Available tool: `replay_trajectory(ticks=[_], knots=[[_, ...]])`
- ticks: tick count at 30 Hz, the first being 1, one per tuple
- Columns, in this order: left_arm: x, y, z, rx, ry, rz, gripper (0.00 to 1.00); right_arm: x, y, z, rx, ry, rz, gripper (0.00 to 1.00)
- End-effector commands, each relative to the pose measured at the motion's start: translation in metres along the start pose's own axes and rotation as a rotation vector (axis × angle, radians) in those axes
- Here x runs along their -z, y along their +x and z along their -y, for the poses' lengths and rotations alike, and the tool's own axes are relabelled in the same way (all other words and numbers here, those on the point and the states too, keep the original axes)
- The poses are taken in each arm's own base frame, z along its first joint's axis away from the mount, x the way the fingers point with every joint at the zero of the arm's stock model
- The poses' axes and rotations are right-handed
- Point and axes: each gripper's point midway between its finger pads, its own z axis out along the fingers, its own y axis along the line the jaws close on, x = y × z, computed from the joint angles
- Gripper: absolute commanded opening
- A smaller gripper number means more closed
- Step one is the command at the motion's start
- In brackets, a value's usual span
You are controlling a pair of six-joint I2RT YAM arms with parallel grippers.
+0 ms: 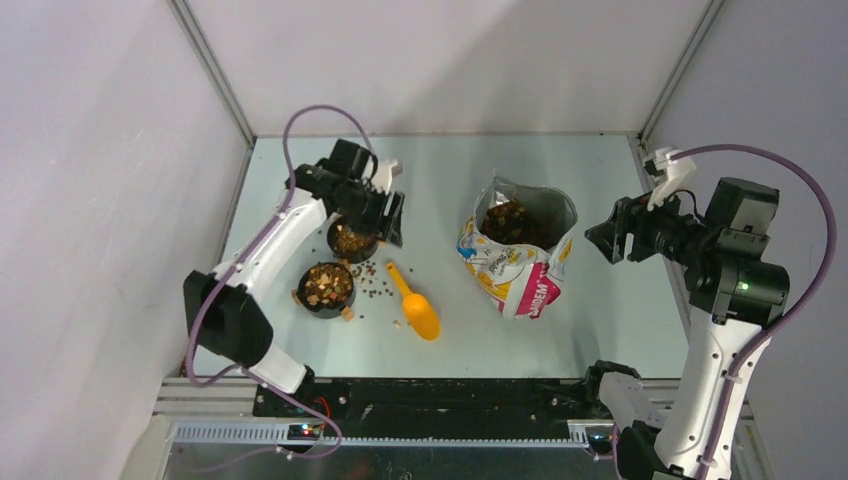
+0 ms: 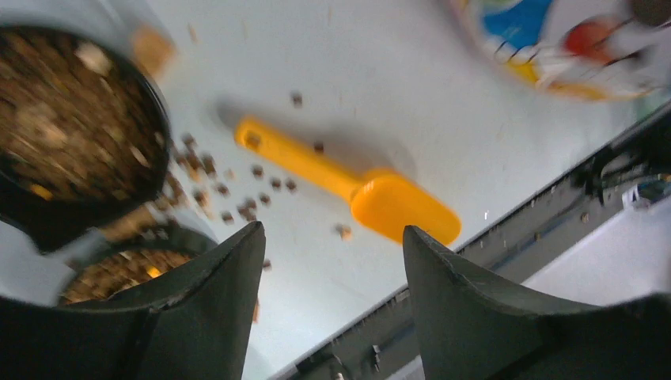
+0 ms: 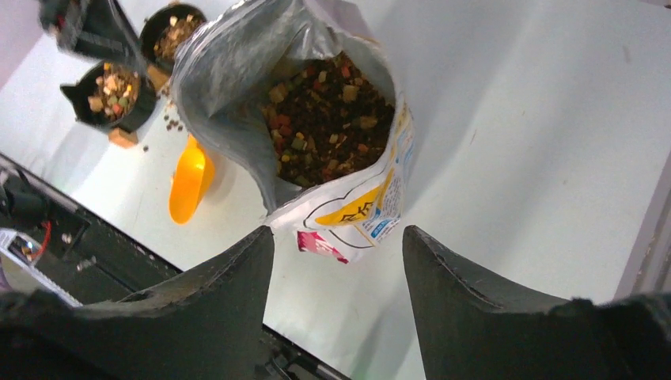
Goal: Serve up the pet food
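Note:
The pet food fills two black bowls at the left, a far one (image 1: 353,240) and a near one (image 1: 326,287). Loose pellets (image 1: 372,280) lie scattered on the table beside them. More pet food (image 1: 510,220) sits inside the open printed bag (image 1: 518,265). My left gripper (image 1: 388,222) hovers open and empty over the far bowl (image 2: 119,269), with the near bowl (image 2: 71,134) and the spilled pellets (image 2: 229,190) in its view. My right gripper (image 1: 603,236) is open and empty in the air to the right of the bag (image 3: 348,210), looking into its food (image 3: 324,119).
An orange scoop (image 1: 415,303) lies on the table between the bowls and the bag, seen also in the left wrist view (image 2: 356,186) and the right wrist view (image 3: 190,182). The black front rail (image 1: 430,395) runs along the near edge. Grey walls close in the table.

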Motion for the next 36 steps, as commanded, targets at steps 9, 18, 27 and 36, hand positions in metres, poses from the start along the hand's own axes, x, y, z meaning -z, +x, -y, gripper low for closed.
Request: replay_trajectory(ticks=[9, 18, 27, 36], knots=[[0.133, -0.159, 0.155, -0.509, 0.171, 0.665, 0.79, -0.006, -0.005, -0.060, 0.426, -0.278, -0.129, 0.59], [0.086, -0.201, 0.196, -0.416, 0.221, 0.656, 0.79, -0.046, 0.023, -0.081, 0.717, -0.408, -0.258, 0.57], [0.024, -0.193, 0.187, -0.396, 0.135, 0.541, 0.71, -0.076, 0.047, -0.078, 0.746, -0.447, -0.362, 0.54], [-0.001, -0.190, 0.179, -0.351, 0.107, 0.498, 0.50, -0.093, 0.073, -0.074, 0.753, -0.468, -0.449, 0.41]])
